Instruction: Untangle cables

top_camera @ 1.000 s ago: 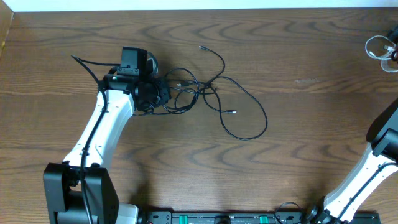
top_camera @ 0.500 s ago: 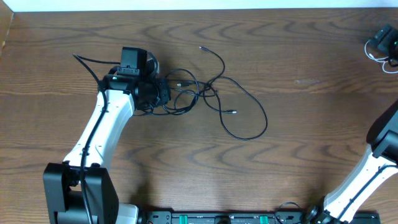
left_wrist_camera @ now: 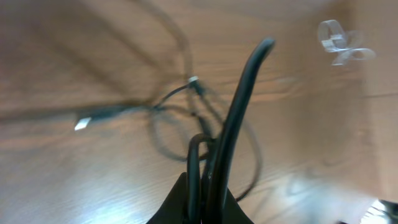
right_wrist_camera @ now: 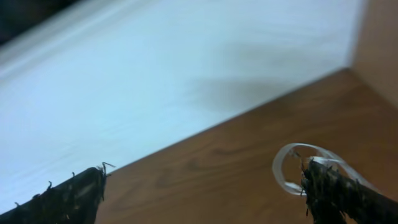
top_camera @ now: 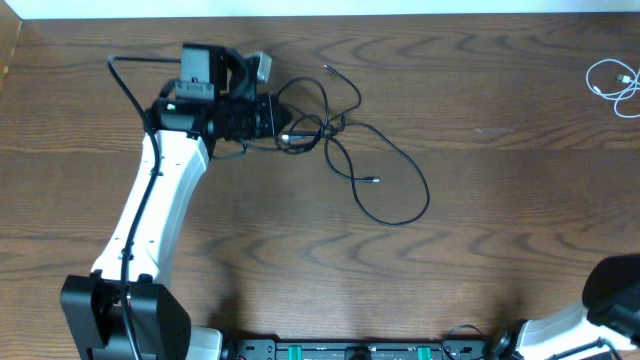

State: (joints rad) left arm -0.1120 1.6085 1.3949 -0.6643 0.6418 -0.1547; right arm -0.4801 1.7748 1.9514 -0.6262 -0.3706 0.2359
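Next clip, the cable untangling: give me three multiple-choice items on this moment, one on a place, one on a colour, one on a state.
1. Where is the white cable in the overhead view?
A) far right, near the back edge
B) under the left arm
C) at the front edge
2. What colour are the cables clamped in the left fingers?
A) white
B) black
C) red
3. How do the right fingers stand?
A) shut on the white cable
B) shut, empty
C) spread wide open
Answers: 1 A, it lies alone at the far right; 2 B, black cords rise between the closed fingers; 3 C, the wrist view shows both tips far apart.
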